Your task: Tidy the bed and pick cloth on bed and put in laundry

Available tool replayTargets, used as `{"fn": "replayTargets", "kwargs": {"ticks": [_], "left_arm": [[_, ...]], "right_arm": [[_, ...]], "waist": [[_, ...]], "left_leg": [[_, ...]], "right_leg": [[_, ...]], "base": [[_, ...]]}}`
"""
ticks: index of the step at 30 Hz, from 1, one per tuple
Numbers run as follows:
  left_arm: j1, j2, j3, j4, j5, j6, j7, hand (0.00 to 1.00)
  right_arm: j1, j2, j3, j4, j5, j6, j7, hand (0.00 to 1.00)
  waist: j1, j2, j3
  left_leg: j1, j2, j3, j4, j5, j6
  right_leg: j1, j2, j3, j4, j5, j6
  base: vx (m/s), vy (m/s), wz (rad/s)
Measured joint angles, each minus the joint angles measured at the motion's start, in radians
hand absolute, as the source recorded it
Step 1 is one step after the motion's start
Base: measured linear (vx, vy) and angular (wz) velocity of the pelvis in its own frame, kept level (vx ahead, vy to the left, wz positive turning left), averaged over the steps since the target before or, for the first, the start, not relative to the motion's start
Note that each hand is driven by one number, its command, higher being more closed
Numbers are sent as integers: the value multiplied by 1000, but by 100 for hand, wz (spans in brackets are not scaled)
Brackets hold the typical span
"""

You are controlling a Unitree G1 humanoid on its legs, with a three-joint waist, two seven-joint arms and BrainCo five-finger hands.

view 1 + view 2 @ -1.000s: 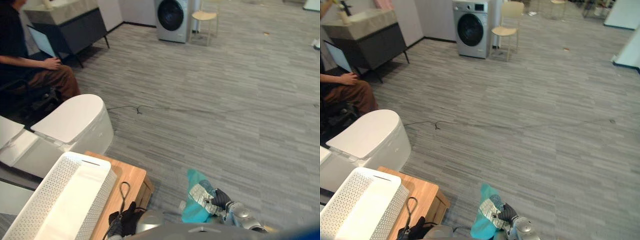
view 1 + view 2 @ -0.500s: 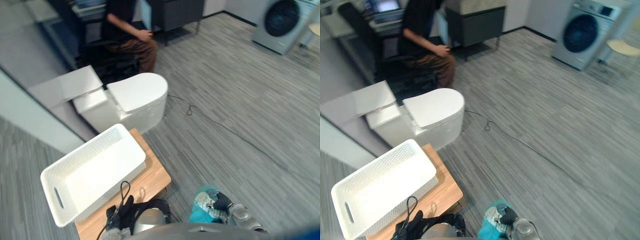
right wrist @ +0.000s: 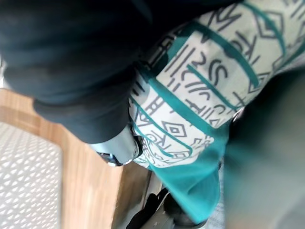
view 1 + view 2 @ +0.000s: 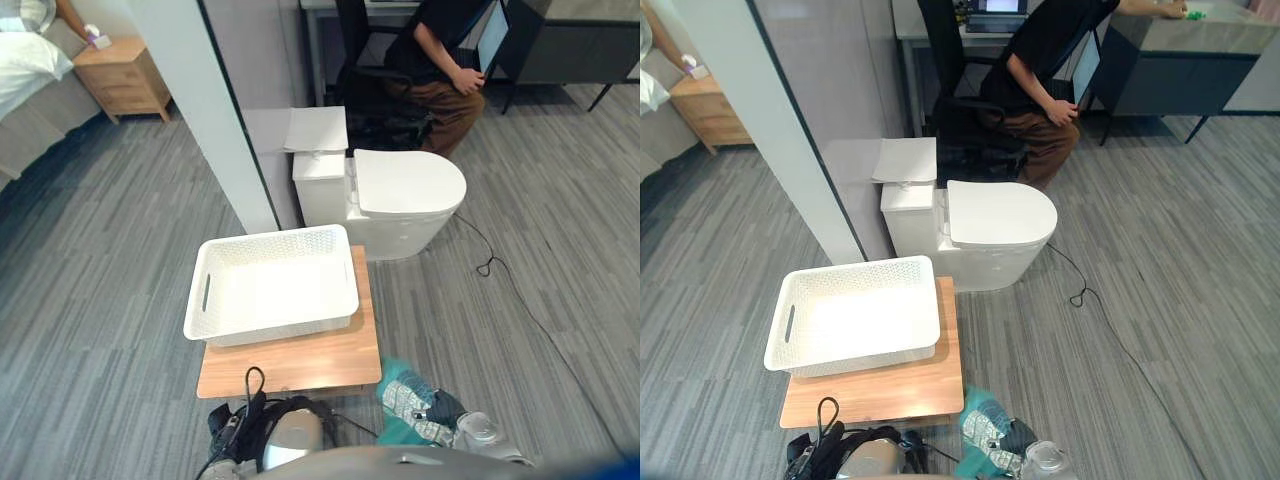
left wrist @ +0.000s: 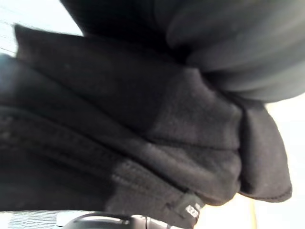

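Observation:
A teal cloth [image 4: 402, 395] with a pale patterned band hangs at the bottom of the eye views, just right of the wooden table. My right hand [image 4: 443, 408] is shut on it; in the right wrist view a silver finger [image 3: 120, 147] curls into the patterned cloth [image 3: 200, 90]. A black cloth [image 4: 234, 430] bunches at my left hand [image 5: 228, 47], below the table's near edge, and covers it in the left wrist view. The white perforated laundry basket [image 4: 270, 240] stands empty on the low wooden table [image 4: 300, 365], in front of both hands.
Behind the basket stands a white toilet [image 4: 405, 190]. A person sits on a black chair [image 4: 440, 60] at a desk beyond it. A grey partition wall [image 4: 215, 120] rises left of the toilet. At the far left are a wooden nightstand [image 4: 125, 75] and a bed [image 4: 25, 65].
The whole picture has swung left: the basket, table and toilet have come to the middle and the washing machine has left the view. Both hands keep their cloths low in the picture.

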Motion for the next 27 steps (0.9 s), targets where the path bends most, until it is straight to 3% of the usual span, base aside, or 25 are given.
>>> {"fn": "replayTargets", "kwargs": {"ticks": [3, 5, 8, 13, 17, 18, 19, 20, 27], "left_arm": [[3, 11, -14, 0, 5, 8, -21, 100], [11, 19, -38, -2, 3, 9, -44, 100], [17, 28, -39, -3, 11, 9, -86, 100], [14, 35, -82, -7, 72, 7, -83, 100], [-3, 49, -113, -6, 77, 113, -60, 100], [-7, 48, -113, -4, 76, 137, -50, 100], [-10, 48, -113, -1, 73, 146, -47, 100], [-37, 37, -110, 70, -17, 181, -56, 100], [-43, 34, -81, 70, -38, 181, -56, 100]], "right_arm": [[14, -7, -28, -3, 6, 17, 7, 100], [20, -7, -34, -5, 8, 27, 10, 100], [27, -6, -39, -17, 7, 33, 10, 100], [33, -7, -45, -24, 7, 32, 6, 100], [50, 7, -56, -24, 31, -1, 3, 100], [53, 13, -56, -25, 49, -11, 3, 100], [53, 17, -55, -25, 50, -16, 3, 100], [-4, 33, -6, 13, 64, -13, -2, 100], [-2, 33, -24, 9, 80, -7, -2, 100]], "waist": [[-24, -8, -6], [-36, -3, -13], [-51, 1, -24], [-51, 10, -30], [-54, 5, -45], [-59, 7, -46], [-62, 7, -46], [-101, 14, -16], [-99, 9, -10]], "left_leg": [[30, -42, -47, -84, 42, 14], [95, -60, -73, -233, 98, -1], [109, -35, -42, -276, 95, -13], [117, -23, -20, -276, 99, -21], [121, -55, -75, -276, 90, -9], [124, -54, -97, -276, 90, -9], [122, -50, -106, -276, 90, -10], [190, -37, -92, -277, 69, -41], [172, -43, -73, -277, 68, -40]], "right_leg": [[0, -22, -33, 47, 5, 5], [0, -24, -40, 96, 25, 5], [7, -10, -80, 107, 70, -1], [4, -10, -81, 135, 121, -3], [4, -35, -85, 186, 126, -4], [-15, -29, -69, 217, 108, -45], [-20, -12, -41, 215, 83, -51], [35, 104, 24, -60, 78, -47], [20, 99, 26, -76, 77, -47]], "base": [[52, 50, 48], [-34, 41, 35], [-55, -6, 39], [59, 11, 18], [114, 17, 34], [85, 0, 45], [48, -3, 29], [-13, 1, 8], [-8, 11, -5]]}}
